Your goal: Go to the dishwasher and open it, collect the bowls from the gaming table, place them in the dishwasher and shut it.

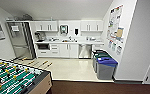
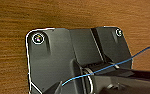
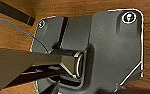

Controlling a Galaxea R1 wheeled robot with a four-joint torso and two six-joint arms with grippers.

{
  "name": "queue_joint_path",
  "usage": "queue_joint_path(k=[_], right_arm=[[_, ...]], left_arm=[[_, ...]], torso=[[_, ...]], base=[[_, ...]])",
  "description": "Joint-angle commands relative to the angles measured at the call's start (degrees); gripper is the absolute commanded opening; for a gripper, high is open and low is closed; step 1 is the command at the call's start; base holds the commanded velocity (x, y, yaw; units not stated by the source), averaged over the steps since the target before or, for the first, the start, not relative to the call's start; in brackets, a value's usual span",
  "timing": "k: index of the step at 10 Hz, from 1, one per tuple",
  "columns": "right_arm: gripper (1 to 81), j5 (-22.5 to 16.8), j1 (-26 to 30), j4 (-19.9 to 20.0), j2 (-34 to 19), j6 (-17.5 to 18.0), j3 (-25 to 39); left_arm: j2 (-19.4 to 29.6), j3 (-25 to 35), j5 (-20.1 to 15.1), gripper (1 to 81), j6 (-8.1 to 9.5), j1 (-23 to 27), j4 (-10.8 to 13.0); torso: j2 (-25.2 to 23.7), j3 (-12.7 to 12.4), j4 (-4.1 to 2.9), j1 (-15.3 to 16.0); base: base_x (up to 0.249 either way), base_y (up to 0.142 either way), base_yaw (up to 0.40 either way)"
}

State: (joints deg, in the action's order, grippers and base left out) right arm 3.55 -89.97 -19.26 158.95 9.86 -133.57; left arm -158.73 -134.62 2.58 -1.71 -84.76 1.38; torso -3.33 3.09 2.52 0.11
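A small kitchen sits at the far end of the room, past a pale shiny floor (image 1: 71, 68). A tall steel fridge (image 1: 20, 40) stands on the left. White cabinets (image 1: 63, 50) run along the back wall under the counter. The dishwasher (image 1: 85, 51) is under the counter, right of the cabinets, and its steel door is shut. A foosball table (image 1: 14, 78) with a green field is close by on the left. Bins stand by the right wall, the nearest with a blue lid (image 1: 106, 68). Both wrist views look down at brown wood-look floor (image 2: 66, 15). I cannot tell if either claw is wide or narrow.
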Motion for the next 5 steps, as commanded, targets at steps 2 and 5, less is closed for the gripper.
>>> queue_joint_path(k=[2,5], right_arm=[[81.1,-2.3,2.6,-0.5,-0.7,-0.3,0.3],[81.1,-2.4,2.6,-0.6,-0.6,-0.3,0.3]], left_arm=[[0.9,0.5,-2.8,81.1,-0.40,3.0,0.6],[0.9,0.5,-2.8,81.1,-0.40,3.0,0.6]], torso=[[0.0,0.0,0.00,0.0],[0.0,0.0,0.00,0.0]], base=[[0.135,0.000,0.000],[0.136,0.000,0.000]])
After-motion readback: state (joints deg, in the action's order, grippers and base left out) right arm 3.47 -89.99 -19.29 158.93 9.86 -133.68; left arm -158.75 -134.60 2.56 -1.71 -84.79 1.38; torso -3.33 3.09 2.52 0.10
